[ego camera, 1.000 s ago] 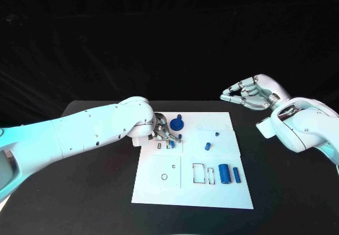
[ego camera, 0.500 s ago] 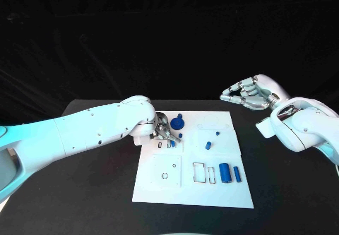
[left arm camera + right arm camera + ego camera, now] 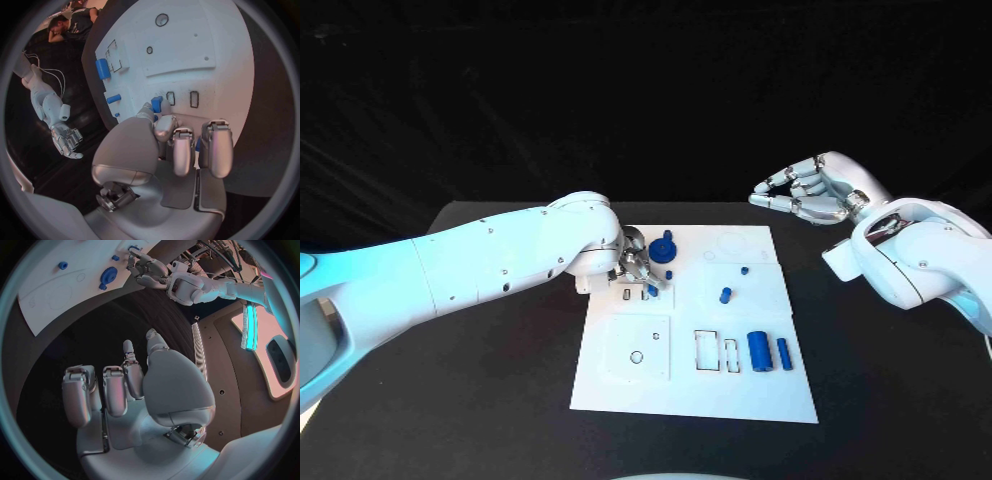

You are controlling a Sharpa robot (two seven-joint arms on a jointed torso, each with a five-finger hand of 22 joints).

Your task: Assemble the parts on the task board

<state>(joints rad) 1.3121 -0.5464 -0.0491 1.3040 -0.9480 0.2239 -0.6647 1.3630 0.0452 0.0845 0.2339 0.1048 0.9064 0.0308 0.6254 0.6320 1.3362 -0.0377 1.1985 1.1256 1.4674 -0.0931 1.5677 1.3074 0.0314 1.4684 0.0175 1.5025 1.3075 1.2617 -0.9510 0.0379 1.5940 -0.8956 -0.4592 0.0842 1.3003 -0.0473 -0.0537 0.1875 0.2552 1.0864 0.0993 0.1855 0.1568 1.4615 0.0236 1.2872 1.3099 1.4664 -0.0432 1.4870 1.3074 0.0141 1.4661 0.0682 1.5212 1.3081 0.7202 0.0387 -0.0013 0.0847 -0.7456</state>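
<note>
Blue part (image 3: 156, 104) pinched by left hand (image 3: 635, 268), mostly hidden | right hand (image 3: 805, 190) curled, holding nothing | task board (image 3: 733, 390)

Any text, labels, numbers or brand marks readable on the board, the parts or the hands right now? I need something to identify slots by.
None: no view shows a readable word, number or brand.
Task board: outlined slots and circles, no lettering.
Blue parts, such as the large cylinder: unmarked.
Left hand and right hand: no legible marking.
</note>
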